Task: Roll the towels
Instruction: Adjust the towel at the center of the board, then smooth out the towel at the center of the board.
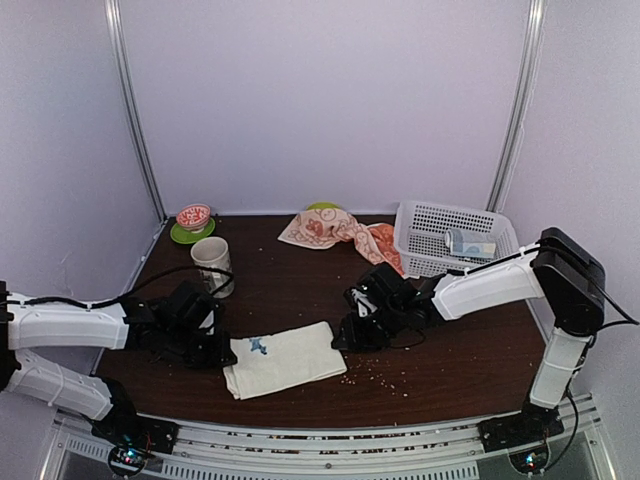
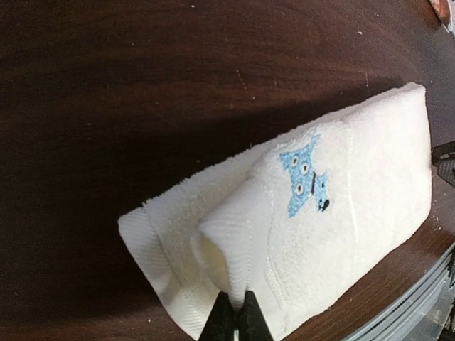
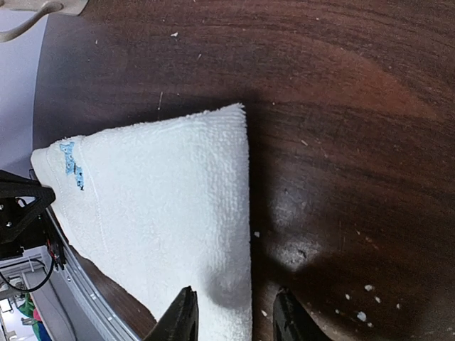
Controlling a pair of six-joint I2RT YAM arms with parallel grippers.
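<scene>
A folded white towel point(image 1: 285, 359) with a small blue print lies on the dark table near the front. My left gripper point(image 1: 226, 352) is shut on a pinched-up fold at the towel's left end point(image 2: 234, 241), lifting it into a small ridge. My right gripper point(image 1: 343, 338) is open at the towel's right end; in the right wrist view its fingers point(image 3: 182, 320) straddle the towel's right edge point(image 3: 238, 270), one over the cloth, one over bare wood. A second towel point(image 1: 335, 230), orange-patterned, lies crumpled at the back.
A white mug point(image 1: 213, 264) stands behind the left arm. A red bowl on a green saucer point(image 1: 193, 222) sits at the back left. A white basket point(image 1: 452, 238) holding a small item stands at the back right. Crumbs point(image 1: 380, 375) dot the wood by the towel.
</scene>
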